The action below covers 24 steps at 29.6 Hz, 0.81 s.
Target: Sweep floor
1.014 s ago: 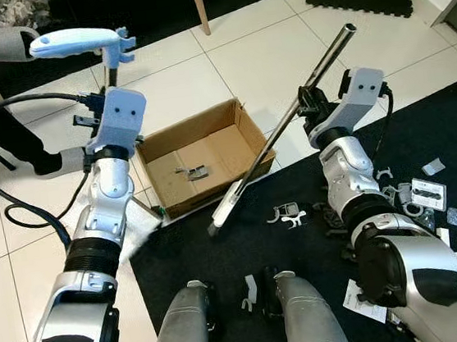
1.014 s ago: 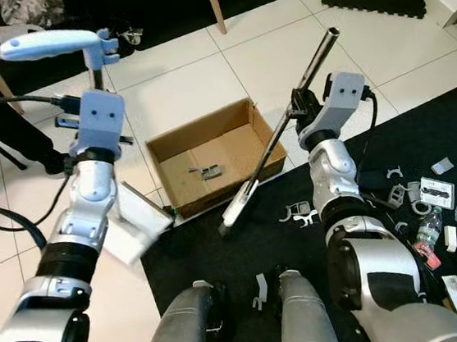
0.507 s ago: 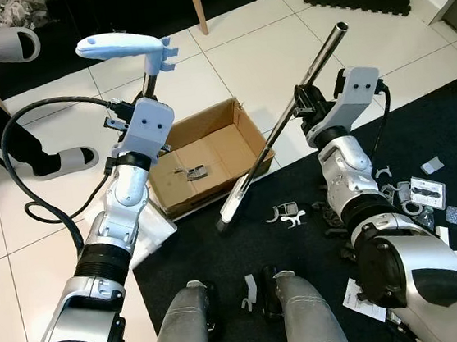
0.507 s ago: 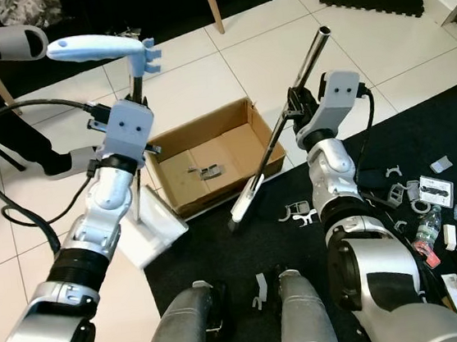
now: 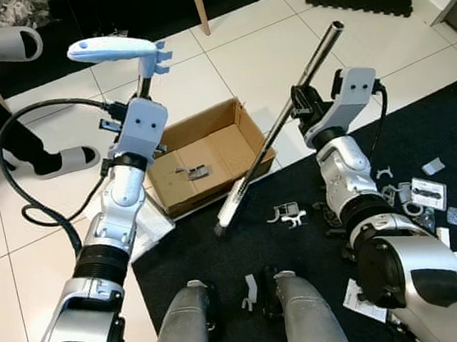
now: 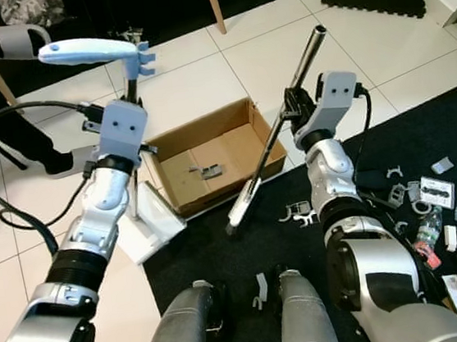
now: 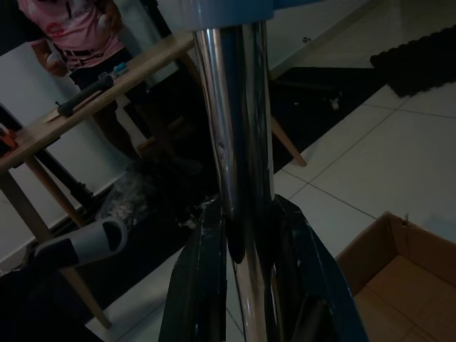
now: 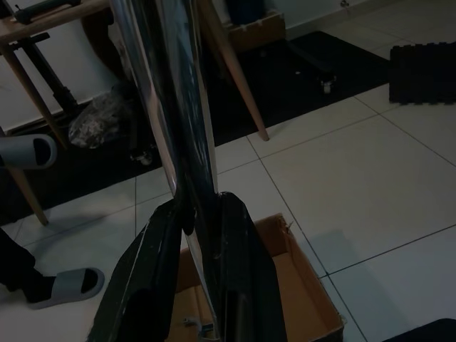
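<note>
Left eye view: the left gripper (image 5: 133,107) is closed around the upright metal shaft of a long-handled dustpan with a pale blue plastic grip (image 5: 111,50); the white pan (image 6: 148,223) at its foot rests on the white tiled floor (image 5: 201,71), just beside the open brown cardboard box (image 5: 206,157). The right gripper (image 5: 302,103) is clamped on the silver metal broom pole (image 5: 288,116), which slants from upper right down to lower left, crossing the near right corner of the box; its pale lower end (image 5: 227,212) reaches the black mat (image 5: 213,255) in front of the box. Inside the box lies a small grey piece of debris (image 5: 195,172). Further scattered litter, white and grey plastic clips (image 5: 287,213) and small packets (image 5: 427,191), lies on the mat to the robot's right. A black cable (image 5: 14,171) loops across the tiles on the left, near a person's foot in a grey slipper (image 5: 66,160).

Left wrist view: both black fingers (image 7: 199,285) press against the chrome shaft. Right wrist view: the fingers (image 8: 142,285) likewise flank the pole, with the box below.
</note>
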Motion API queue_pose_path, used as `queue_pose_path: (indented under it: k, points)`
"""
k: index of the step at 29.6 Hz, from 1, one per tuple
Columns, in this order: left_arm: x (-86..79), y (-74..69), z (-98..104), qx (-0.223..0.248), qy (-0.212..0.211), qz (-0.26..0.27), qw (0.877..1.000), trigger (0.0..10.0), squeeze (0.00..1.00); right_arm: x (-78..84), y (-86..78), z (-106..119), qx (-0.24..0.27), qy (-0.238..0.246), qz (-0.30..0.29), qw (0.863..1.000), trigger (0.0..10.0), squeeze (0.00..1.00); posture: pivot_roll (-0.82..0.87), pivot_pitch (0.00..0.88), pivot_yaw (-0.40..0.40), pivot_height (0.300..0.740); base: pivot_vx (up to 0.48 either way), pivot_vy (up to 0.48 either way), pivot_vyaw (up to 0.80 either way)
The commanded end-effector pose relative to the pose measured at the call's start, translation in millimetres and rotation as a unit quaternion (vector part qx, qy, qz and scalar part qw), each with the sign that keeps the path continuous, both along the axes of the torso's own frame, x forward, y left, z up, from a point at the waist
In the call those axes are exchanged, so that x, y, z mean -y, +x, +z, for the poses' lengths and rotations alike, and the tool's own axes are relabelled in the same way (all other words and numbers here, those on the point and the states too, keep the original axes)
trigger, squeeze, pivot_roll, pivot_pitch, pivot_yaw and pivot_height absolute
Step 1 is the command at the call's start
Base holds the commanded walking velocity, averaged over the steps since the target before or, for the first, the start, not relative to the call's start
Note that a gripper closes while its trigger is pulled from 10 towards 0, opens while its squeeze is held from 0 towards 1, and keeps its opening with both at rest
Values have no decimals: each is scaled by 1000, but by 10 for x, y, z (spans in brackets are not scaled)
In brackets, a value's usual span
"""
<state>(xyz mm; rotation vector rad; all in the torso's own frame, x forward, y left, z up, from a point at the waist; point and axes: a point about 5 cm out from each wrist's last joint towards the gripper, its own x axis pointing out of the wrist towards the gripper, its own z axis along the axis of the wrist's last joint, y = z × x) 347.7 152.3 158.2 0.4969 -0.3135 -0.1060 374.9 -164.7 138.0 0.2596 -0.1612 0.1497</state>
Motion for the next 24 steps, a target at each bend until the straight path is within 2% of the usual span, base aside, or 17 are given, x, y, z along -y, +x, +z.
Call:
queue_pose_path:
  k: [1, 16, 24]
  points:
    - [-1, -30, 52, 23, 2, -2, 1000, 10000, 0, -15, -5, 17, 10, 0, 3, 1000, 10000, 0, 44, 213, 33, 740, 0, 0, 0]
    - [-18, -26, 67, 29, -1, 4, 1000, 10000, 0, -14, -6, 12, 9, -1, 4, 1000, 10000, 0, 46, 215, 32, 740, 0, 0, 0]
    - [-22, -25, 69, 30, -1, 6, 1000, 10000, 0, -15, -7, 9, 9, -2, 5, 1000, 10000, 0, 45, 215, 31, 740, -367, 0, 0]
